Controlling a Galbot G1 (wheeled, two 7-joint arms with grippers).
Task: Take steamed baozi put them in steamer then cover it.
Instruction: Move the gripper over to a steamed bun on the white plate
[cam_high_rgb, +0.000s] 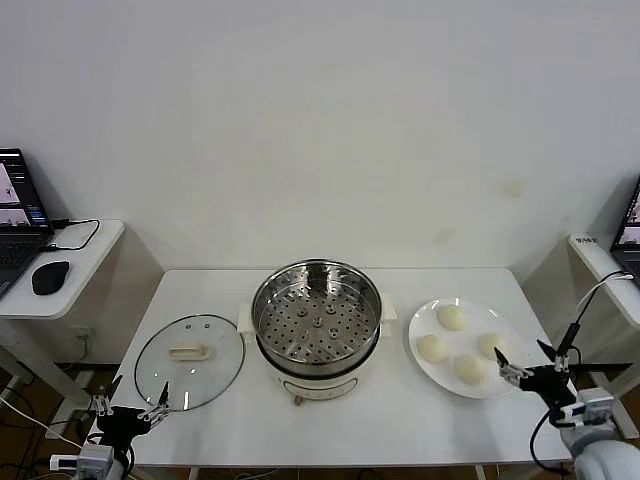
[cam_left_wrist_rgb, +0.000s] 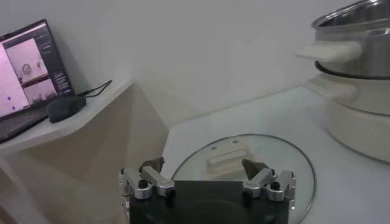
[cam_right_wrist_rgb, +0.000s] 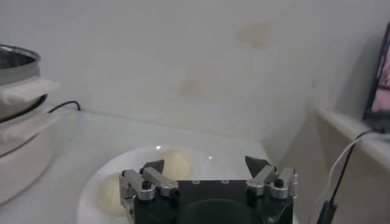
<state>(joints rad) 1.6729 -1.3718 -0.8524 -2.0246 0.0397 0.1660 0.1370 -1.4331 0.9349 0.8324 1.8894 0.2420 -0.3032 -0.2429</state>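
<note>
The steel steamer (cam_high_rgb: 345, 285) stands uncovered at the table's centre, its perforated tray bare. The glass cover (cam_high_rgb: 190, 362) lies flat to its left, bar handle (cam_high_rgb: 190, 351) up. Several cream-white baozi (cam_high_rgb: 452, 317) sit on a white plate (cam_high_rgb: 478, 310) to the right. My left gripper (cam_high_rgb: 141, 383) hovers open at the cover's near edge; its wrist view shows the cover (cam_left_wrist_rgb: 286, 164) just beyond the open left gripper (cam_left_wrist_rgb: 203, 162) and the steamer (cam_left_wrist_rgb: 359, 36) farther off. My right gripper (cam_high_rgb: 518, 348) is open over the plate's right edge, beside a baozi (cam_high_rgb: 491, 345). From the right wrist, the right gripper (cam_right_wrist_rgb: 205, 161) faces two baozi (cam_right_wrist_rgb: 178, 161).
A side table on the left carries a laptop (cam_high_rgb: 18, 205), a mouse (cam_high_rgb: 50, 276) and a cable. Another side table (cam_high_rgb: 600, 265) with a laptop stands on the right, with a cable (cam_high_rgb: 575, 320) hanging near my right arm. A white wall lies behind the table.
</note>
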